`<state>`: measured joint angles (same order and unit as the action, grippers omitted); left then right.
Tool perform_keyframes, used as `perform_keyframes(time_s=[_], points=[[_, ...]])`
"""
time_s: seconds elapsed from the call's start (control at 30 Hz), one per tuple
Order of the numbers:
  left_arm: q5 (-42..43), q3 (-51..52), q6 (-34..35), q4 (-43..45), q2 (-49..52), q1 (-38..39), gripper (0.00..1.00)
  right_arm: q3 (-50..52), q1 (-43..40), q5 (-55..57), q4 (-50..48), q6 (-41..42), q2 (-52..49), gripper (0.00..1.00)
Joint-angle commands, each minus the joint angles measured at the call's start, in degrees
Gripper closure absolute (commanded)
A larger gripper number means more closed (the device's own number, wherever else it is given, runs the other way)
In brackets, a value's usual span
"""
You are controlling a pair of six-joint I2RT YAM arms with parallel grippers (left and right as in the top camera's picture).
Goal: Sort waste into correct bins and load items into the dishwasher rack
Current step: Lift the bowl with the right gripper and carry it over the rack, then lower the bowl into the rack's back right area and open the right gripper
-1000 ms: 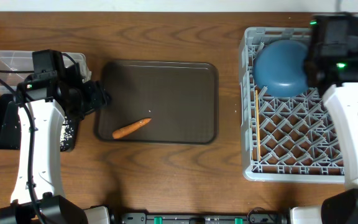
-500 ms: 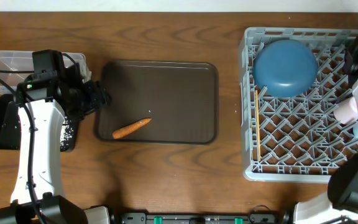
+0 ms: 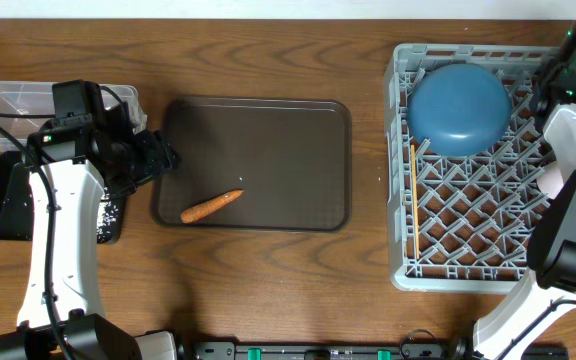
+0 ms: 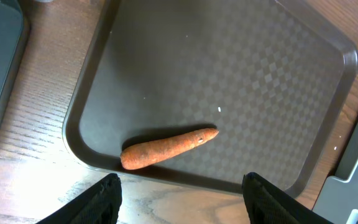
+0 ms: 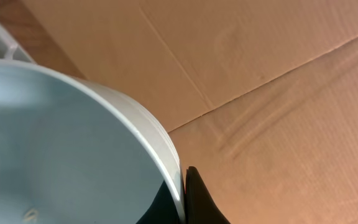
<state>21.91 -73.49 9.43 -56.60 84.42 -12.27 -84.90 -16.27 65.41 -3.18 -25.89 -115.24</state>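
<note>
Over on the left, the left gripper (image 4: 185, 202) hangs with its fingers apart and nothing between them, just off the left rim of the brown serving tray (image 3: 268, 130). The small orange carrot (image 4: 166, 148) lies on its side on that tray, near the front-left corner, with its thin end pointing towards the middle. A speck or two of white lies on the tray floor beyond it.

Behind the left arm, the clear plastic tub (image 3: 8, 100) sits at the far-left corner of the counter (image 3: 268, 60). The shallow black tray (image 3: 3, 205) sits just in front of the tub, with loose white rice (image 3: 108, 212) scattered at its right end.

On the right, the big grey rack (image 3: 398, 150) carries the dark blue bowl (image 3: 458, 108), turned upside down in its far-left part. A wooden chopstick (image 3: 416, 205) lies along the left wall.

The right gripper (image 5: 184, 193) is clamped tight on the thin rim of a pale blue vessel (image 5: 61, 143). Its wrist camera shows this against brown cardboard. Whether the vessel is the cup or the small bowl I cannot tell.
</note>
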Motion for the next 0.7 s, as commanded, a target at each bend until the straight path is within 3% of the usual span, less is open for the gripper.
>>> perform_keyframes(time_s=[0.0,0.37,0.67], points=[[-0.11,0.15,0.76,-0.11,0.24,-0.04,0.35,-0.48,-0.26,1.86,-1.01,-2.71,-2.12,0.99],[-0.11,0.15,1.22,-0.11,0.24,-0.04,0.35,-0.33,3.17,2.08,-0.44,-1.14,-5.92,0.98],[-0.13,0.15,1.20,-0.11,0.24,-0.04,0.35,1.20,5.55,2.12,4.50,4.02,-5.95,0.79]])
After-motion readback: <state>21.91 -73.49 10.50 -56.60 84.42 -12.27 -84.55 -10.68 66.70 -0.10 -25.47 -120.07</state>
